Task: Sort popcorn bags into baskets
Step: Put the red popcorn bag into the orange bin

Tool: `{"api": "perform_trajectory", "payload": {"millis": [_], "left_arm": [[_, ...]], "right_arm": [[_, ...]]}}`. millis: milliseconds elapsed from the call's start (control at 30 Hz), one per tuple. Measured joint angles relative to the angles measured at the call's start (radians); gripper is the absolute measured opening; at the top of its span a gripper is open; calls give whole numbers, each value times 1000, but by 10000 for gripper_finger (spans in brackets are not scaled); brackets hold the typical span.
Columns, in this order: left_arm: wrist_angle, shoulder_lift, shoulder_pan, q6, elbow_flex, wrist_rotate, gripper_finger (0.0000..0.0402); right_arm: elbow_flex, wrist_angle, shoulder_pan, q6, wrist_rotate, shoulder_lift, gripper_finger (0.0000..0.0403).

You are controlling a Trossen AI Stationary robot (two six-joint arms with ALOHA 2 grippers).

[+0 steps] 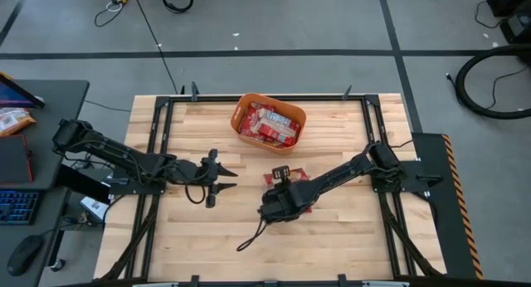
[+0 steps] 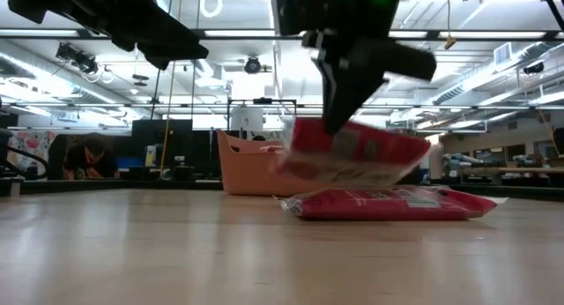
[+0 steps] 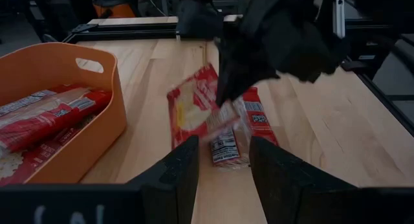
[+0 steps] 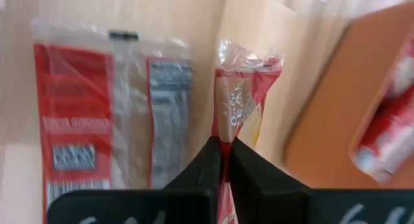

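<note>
The right gripper (image 4: 223, 153) is near the middle of the table, its two fingers pinched shut on the edge of a red popcorn bag (image 4: 239, 107), which it holds lifted clear of the wood; in the low view that held bag (image 2: 352, 155) hangs tilted just above a second bag (image 2: 388, 204) lying flat on the tabletop. From above, the flat bag (image 1: 286, 174) is mostly hidden under the right gripper (image 1: 278, 202). The orange basket (image 1: 242, 113) sits at the far side of the table, about in the middle, apart from the two bags, and several more red bags (image 1: 270, 125) lie piled inside it. The left wrist view shows the basket's wall (image 3: 97, 114) with the bags inside it (image 3: 45, 120), and the held bag (image 3: 194, 111) beyond the left arm's own fingers. The left gripper (image 1: 222, 177) hovers over bare wood left of the bags, its fingers spread open and holding nothing.
</note>
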Motion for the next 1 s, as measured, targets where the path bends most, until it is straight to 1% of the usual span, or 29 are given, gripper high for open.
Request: {"api": "perform_trajectory", "payload": {"millis": [100, 233, 300, 467, 633, 767, 867, 1000], "left_arm": [[0, 0, 0, -1, 0, 0, 141], [0, 0, 0, -1, 0, 0, 141], [0, 0, 0, -1, 0, 0, 141], [0, 0, 0, -1, 0, 0, 141], [0, 0, 0, -1, 0, 0, 141], [-1, 0, 0, -1, 0, 0, 141], [-13, 0, 0, -1, 0, 0, 141], [-24, 0, 0, 19, 0, 0, 141]], "right_arm": [[59, -98, 1, 1, 27, 0, 15], [151, -240, -16, 1, 151, 0, 18], [207, -281, -35, -6, 202, 0, 23], [333, -303, -101, -72, 249, 0, 25], [377, -278, -221, -143, 290, -1, 26], [377, -231, -320, -232, 276, -1, 27], [377, -201, -375, -288, 176, -9, 25], [377, -71, -462, -335, 136, -19, 23]]}}
